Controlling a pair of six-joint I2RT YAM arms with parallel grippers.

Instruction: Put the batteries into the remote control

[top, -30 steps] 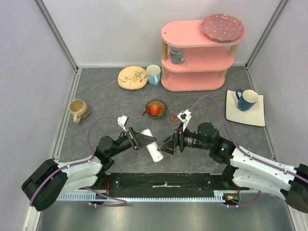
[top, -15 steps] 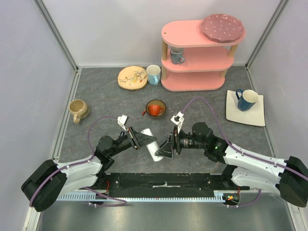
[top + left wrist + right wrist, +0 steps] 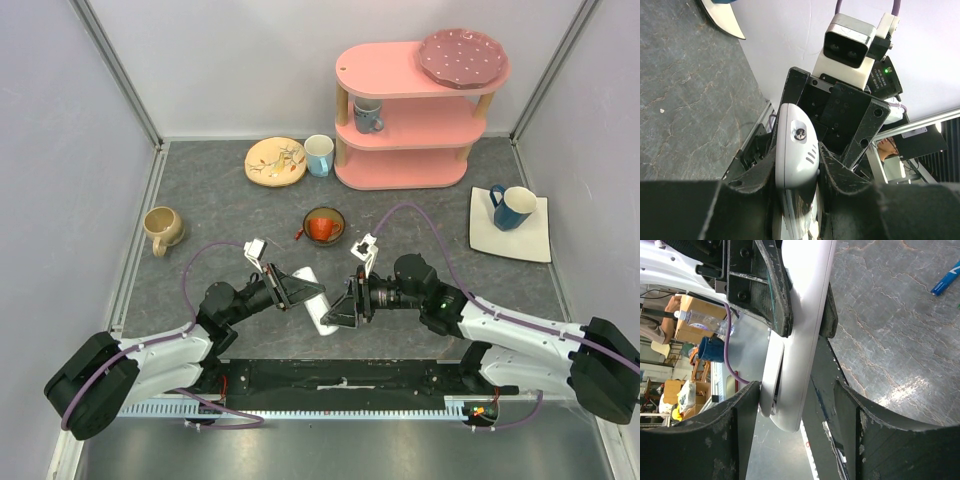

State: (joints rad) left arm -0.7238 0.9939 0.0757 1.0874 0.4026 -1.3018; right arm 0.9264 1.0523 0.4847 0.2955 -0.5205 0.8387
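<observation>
Beyond the jaws, the bowl [image 3: 323, 226] contains an orange-red object of indeterminate kind. The shelf [image 3: 400, 178] carries a mug [image 3: 367, 115] on its middle tier. The remote control [image 3: 312, 300] sits between the two sets of jaws. The left wrist view shows the left jaws closed narrowly on its long sides, gripping it. Only the right wrist view shows a blue battery [image 3: 946, 284], lying on the surface [image 3: 890, 340] to one side of the right jaws. The right jaws stand wide, straddling the remote control's end; contact cannot be determined.
</observation>
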